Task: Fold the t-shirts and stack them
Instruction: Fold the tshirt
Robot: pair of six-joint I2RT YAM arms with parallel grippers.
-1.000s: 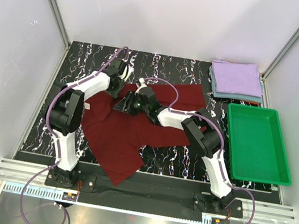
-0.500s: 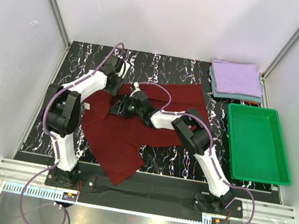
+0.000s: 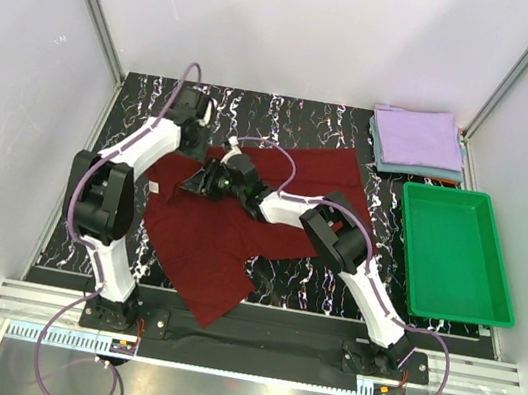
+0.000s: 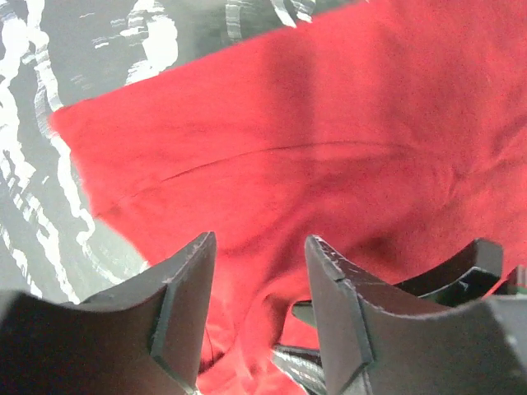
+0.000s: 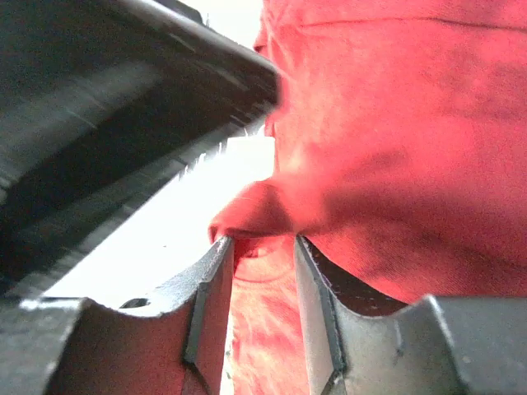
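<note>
Maroon t-shirt (image 3: 226, 242): lies spread and rumpled mid-table, one corner reaching the near edge.
Right gripper (image 5: 262, 243): jaws almost closed, nipping a raised fold at the shirt's far-left part, probably to carry it over for a fold.
Left gripper (image 4: 259, 247): just beside it, jaws partly apart over the cloth; I cannot tell whether it has a pinch.
Finished pile: lavender tee (image 3: 418, 137) on grey-blue tee (image 3: 381, 161), far-right corner, awaiting this one.
Table (image 3: 298, 117): black with white veins; green tray (image 3: 487, 316) on the right.
Room: white panels (image 3: 302, 32) all round.
</note>
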